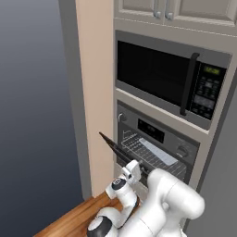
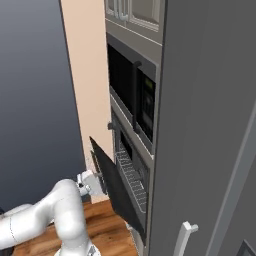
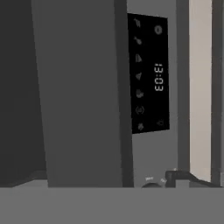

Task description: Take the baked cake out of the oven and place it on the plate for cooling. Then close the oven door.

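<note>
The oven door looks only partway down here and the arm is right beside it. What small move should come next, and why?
Probably pull the oven door further down. It hangs tilted, about half open, with the rack showing behind it in the oven, so reaching inside looks cramped. The hand sits close to the door's upper edge; whether it grips the handle cannot be told, so it may first need a firm hold there.

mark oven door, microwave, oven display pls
oven door [image 2: 117, 192]: right base view, dark outer panel, door hanging partly open.
microwave [image 1: 152, 71]: left base view, black door glass.
oven display [image 3: 148, 74]: hand view, black panel reading 13:03, seen rotated.
</note>
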### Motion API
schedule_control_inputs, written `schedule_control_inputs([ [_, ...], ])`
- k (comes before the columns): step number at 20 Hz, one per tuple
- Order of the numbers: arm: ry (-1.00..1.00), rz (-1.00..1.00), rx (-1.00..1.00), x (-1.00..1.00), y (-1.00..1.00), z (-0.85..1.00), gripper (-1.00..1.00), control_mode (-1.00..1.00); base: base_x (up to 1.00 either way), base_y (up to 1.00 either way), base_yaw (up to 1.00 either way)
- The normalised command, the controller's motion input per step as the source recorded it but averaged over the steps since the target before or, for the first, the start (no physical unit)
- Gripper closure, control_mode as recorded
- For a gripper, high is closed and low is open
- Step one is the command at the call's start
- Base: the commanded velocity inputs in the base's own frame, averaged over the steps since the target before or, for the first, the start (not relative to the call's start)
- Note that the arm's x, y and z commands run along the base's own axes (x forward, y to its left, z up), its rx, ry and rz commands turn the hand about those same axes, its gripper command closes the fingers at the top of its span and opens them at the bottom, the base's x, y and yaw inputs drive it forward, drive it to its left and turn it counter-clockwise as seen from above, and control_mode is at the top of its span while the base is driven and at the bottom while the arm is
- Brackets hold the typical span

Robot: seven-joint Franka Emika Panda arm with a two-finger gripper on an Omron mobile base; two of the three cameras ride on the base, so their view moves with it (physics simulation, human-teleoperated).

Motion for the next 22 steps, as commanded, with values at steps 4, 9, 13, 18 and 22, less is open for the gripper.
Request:
schedule_control_inputs([
  [4,-0.28,-0.06,-0.06,0.67,-0.75,0.0,-1.0,-1.0,0.0,0.0,0.0],
  [9,-0.29,-0.07,-0.08,0.71,-0.66,0.0,-1.0,-1.0,0.0,0.0,0.0],
  [13,-0.33,-0.06,-0.1,0.67,-0.51,0.0,-1.0,-1.0,0.0,0.0,0.0],
  [18,-0.35,-0.05,-0.1,0.53,-0.47,0.0,-1.0,-1.0,0.0,0.0,0.0],
  [22,-0.32,-0.02,-0.09,0.5,-0.61,0.0,-1.0,-1.0,0.0,0.0,0.0],
])
